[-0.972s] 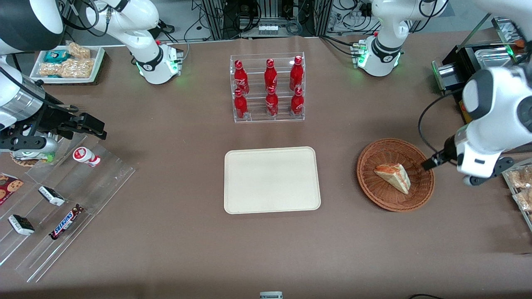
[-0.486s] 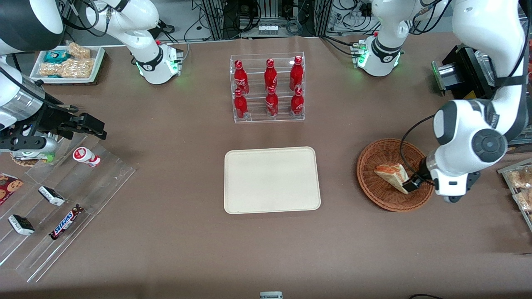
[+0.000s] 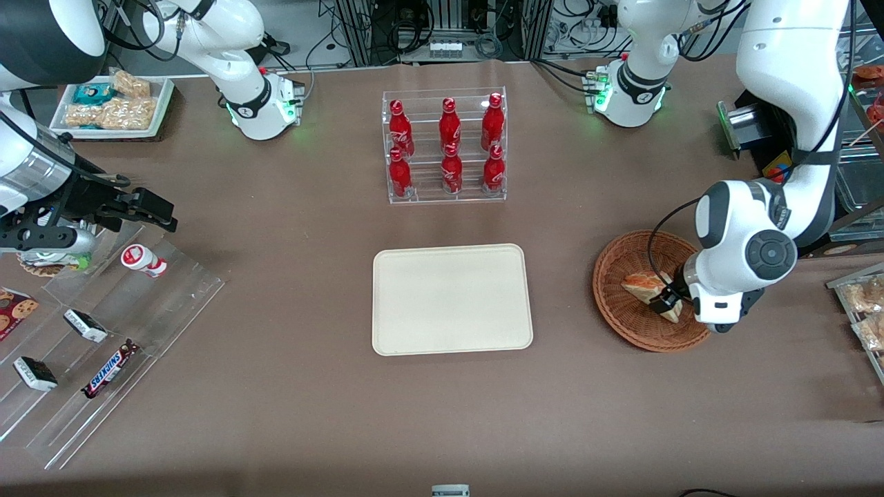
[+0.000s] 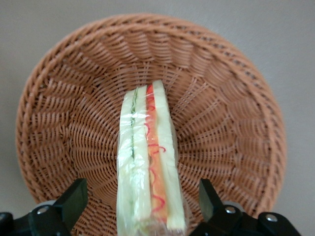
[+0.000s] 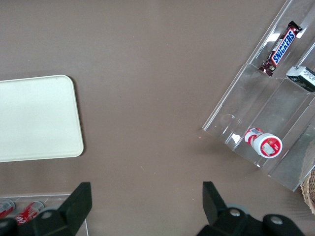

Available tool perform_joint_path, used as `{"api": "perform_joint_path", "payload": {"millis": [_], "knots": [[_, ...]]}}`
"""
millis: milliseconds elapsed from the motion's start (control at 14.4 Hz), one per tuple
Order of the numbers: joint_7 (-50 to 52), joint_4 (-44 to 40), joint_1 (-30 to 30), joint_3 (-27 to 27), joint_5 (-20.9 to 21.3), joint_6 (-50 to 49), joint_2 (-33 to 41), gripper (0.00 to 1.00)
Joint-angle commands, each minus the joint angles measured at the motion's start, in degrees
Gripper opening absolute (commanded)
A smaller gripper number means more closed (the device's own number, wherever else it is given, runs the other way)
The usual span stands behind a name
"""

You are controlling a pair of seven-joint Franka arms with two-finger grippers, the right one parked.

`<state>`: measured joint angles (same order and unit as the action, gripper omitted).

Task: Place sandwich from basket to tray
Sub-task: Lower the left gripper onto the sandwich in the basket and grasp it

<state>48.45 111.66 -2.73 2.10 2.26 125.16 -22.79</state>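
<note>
Coming down above the film-wrapped triangular sandwich (image 4: pixel 147 162) in the round woven wicker basket (image 4: pixel 236 123), gripper (image 4: pixel 142 206) jaws spread wide, touching nothing.

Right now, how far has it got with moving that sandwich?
Early. The approach is still under way: the tool is above the basket, open, not yet down around the sandwich. Nothing is gripped yet. Closing, lifting and carrying to the tray, which holds nothing, remain.
</note>
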Motion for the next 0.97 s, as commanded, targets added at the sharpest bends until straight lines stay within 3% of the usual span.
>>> {"api": "perform_joint_path", "payload": {"millis": [0,69,139,208,417,625,764,903], "knots": [[1.4,0.5,-0.2,0.0,-0.7,2.4,-1.5,0.71],[2.3,0.2,-0.2,0.1,-0.6,2.6,-2.1,0.24],[2.6,0.0,-0.2,0.1,-0.6,2.6,-2.2,0.07],[2.6,-0.1,-0.4,0.1,-0.6,2.5,-2.2,0.01],[1.8,-2.4,-0.7,1.4,-0.2,-0.3,1.1,0.00],[2.4,-12.1,-2.8,4.9,-0.2,-13.1,4.3,0.00],[3.8,-20.4,-6.8,7.8,0.0,-19.2,2.3,0.00],[4.3,-24.2,-15.3,8.2,0.5,-18.6,-1.6,0.00]]}}
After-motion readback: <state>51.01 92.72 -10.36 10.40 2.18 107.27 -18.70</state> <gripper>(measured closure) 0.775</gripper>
